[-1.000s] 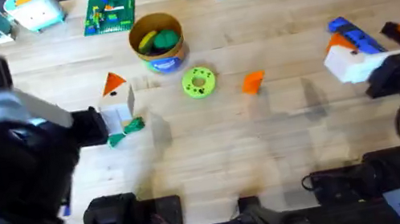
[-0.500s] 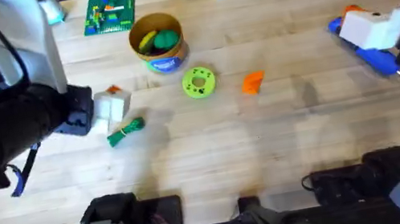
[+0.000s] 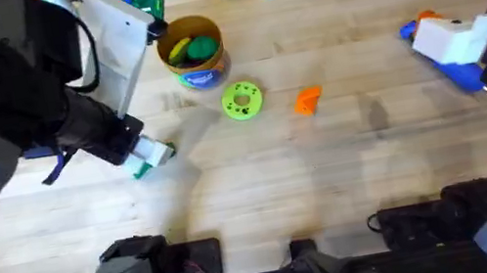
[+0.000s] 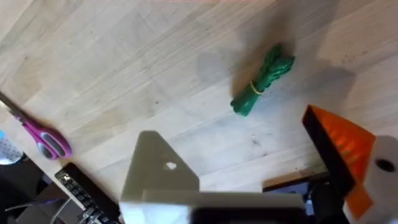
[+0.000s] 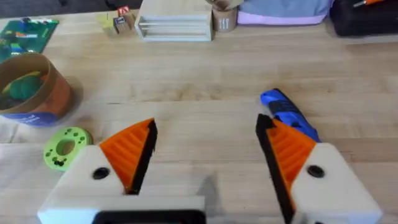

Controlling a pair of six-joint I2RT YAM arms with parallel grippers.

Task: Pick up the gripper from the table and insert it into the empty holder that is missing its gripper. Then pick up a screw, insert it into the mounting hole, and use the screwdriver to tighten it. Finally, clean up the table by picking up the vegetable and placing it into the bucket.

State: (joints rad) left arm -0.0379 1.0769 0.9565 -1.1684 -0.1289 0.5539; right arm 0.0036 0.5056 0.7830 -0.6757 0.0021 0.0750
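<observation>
Pale wooden planks form the desk, and several task things lie on it. Near its middle the loose orange gripper rests beside a green disc. Behind the disc stands the bucket, which has a dark green lump and a yellow toy inside. At the left side the left gripper hangs over the vegetable, which lies flat on the wood; its fingers are spread wide, one being the bare white holder. At the right side the right gripper has its fingers wide apart, holding nothing, and the blue screwdriver lies just beyond them.
</observation>
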